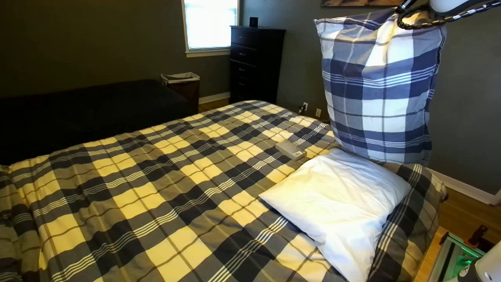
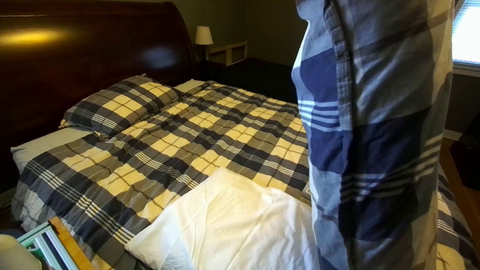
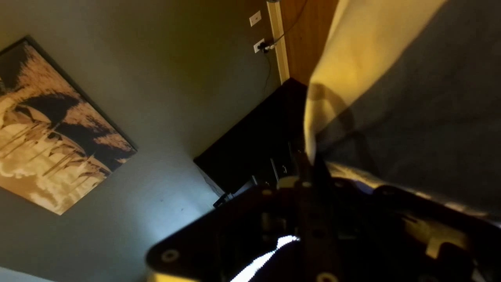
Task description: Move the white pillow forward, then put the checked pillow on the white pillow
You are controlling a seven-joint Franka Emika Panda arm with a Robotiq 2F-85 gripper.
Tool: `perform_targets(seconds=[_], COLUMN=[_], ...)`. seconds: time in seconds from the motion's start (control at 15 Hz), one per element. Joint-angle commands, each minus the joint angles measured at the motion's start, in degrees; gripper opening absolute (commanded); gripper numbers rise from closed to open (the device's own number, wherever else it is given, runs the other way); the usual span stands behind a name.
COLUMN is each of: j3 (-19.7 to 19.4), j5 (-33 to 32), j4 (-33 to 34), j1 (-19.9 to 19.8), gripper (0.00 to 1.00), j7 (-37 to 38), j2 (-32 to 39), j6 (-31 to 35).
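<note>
Walls (image 1: 90, 43): dull grey, with a bright window (image 1: 211, 24) beside a tall black dresser (image 1: 256, 64) in an exterior view; a brown-toned picture (image 3: 51, 129) hangs there in the wrist view
Bedspread (image 1: 148, 188): cream, grey and near-black plaid, slightly rumpled, a dark wooden headboard (image 2: 93, 41) beyond it in an exterior view
White pillow (image 1: 336, 203): lies on the bedspread near its edge, puffed and creased, one corner pointing to the lower border of an exterior view; seen at a slant, so its long axis is hard to tell
Checked pillow (image 1: 381, 82): hangs in the air by its upper edge, long axis close to vertical, one short side up and the other down; its broad face is toward the camera in an exterior view, and its seamed side (image 2: 345, 93) shows in an exterior view
Pillow to pillow: lower end of the checked one just at the far side of the white one in an exterior view; whether the two touch cannot be told
Gripper (image 3: 313, 168): narrow, pinching the upper edge of the checked pillow; a braided cord (image 1: 450, 17) loops over that edge in an exterior view
Grey box (image 1: 291, 150): lies flat on the bedspread near the white pillow, with a small label too tiny to read
Arm base (image 1: 489, 264): white, carrying a small mark that cannot be read
</note>
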Motion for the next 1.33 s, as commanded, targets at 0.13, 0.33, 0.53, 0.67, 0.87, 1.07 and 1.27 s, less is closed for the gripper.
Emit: perform_targets(seconds=[0.13, 0.33, 0.53, 0.67, 0.87, 1.07, 1.27], j3=[-0.7, -0.7, -0.9, -1.1, -1.2, -1.0, 0.4], j5=[6.5, 10.8, 14.1, 16.2, 20.1, 23.9, 24.5], j4=[-2.0, -3.3, -4.6, -5.5, -6.6, -8.2, -8.6], j1=[1.9, 2.8, 4.6, 6.2, 8.9, 11.4, 12.1], gripper=[0.0, 0.0, 0.0, 0.0, 0.0, 0.0, 0.0], j7=[-6.5, -10.7, -16.8, -21.7, -29.2, -36.5, -39.0], j2=[-2.1, -3.1, -4.9, -6.4, -8.6, -10.6, -11.7], j6=[-3.7, -8.0, -12.3, -14.7, -18.2, -22.5, -30.0])
